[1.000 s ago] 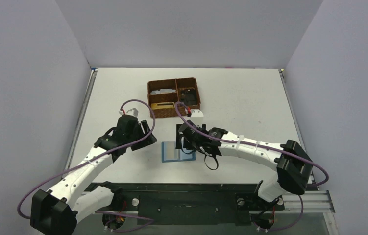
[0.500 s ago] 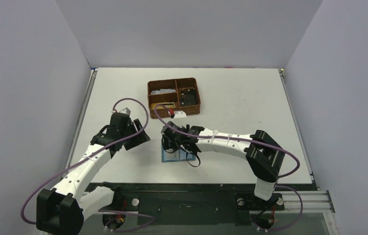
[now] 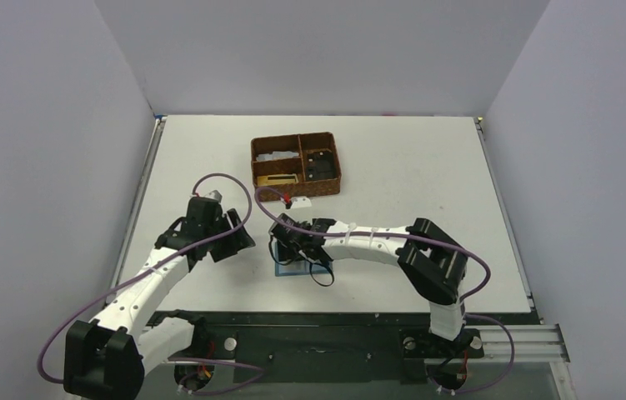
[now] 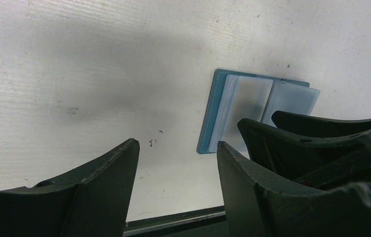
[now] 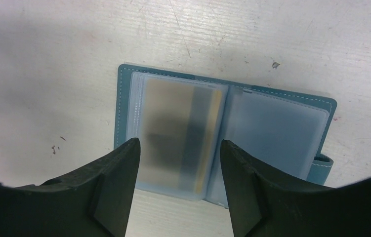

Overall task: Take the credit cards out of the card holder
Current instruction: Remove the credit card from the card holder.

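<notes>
Near the front middle of the table [image 3: 409, 158], the card holder [image 5: 272, 133] lies open and flat, a tan-gold credit card [image 5: 178, 113] showing through one cloudy sleeve. Over that panel hangs the right gripper [image 5: 179, 144], jaws apart and empty. Beside the holder, the left gripper [image 4: 177, 145] hovers, jaws apart too.

The holder [image 5: 122, 113], a teal-blue folding wallet with pale stitching, is laid open and flat on the table [image 3: 426, 167], toward 7 o'clock from its middle. In the right wrist view its fold is run from 12 to 6 o'clock, and a small snap tab [image 5: 322, 167] is seen at 4 o'clock. One tan-gold card [image 5: 178, 133] with a dark stripe is held in the frosted sleeve [image 5: 138, 123] at 9 o'clock, blurred, its long side set from 12 to 6 o'clock.
</notes>
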Robot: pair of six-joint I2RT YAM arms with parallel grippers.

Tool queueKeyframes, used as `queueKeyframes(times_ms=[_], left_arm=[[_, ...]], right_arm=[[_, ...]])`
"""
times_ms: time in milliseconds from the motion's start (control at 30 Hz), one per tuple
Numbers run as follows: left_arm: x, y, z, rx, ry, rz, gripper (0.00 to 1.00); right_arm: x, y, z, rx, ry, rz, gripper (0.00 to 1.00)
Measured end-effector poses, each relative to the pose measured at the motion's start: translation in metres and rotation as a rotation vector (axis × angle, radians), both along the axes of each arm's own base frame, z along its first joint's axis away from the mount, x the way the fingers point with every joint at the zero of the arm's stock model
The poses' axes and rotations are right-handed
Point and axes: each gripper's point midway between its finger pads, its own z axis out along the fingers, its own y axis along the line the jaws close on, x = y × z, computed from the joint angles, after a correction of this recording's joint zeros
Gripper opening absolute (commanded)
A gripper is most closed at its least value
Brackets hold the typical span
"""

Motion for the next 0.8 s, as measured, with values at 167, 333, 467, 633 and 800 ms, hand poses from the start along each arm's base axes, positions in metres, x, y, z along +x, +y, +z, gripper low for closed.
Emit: queueKeyframes(times_ms=[167, 333, 467, 633, 800], left_arm=[[0.0, -0.001, 0.0, -0.009, 0.0, -0.003, 0.57], [0.0, -0.002, 0.001, -0.014, 0.002, -0.007, 0.57], [-0.001, -0.003, 0.001, -0.017, 0.001, -0.009, 0.57], [-0.001, -0.004, 0.0, -0.023, 0.0, -0.014, 0.57], [-0.001, -0.005, -0.001, -0.03, 0.002, -0.02, 0.57]], right_arm=[[-0.004, 0.0, -0.009, -0.019, 0.012, 0.005, 0.54], [-0.008, 0.003, -0.01, -0.017, 0.015, 0.009, 0.45], [-0.011, 0.003, -0.012, -0.018, 0.018, 0.01, 0.38], [-0.012, 0.0, -0.016, -0.024, 0.023, 0.004, 0.36], [-0.011, 0.0, -0.017, -0.017, 0.021, -0.003, 0.34]])
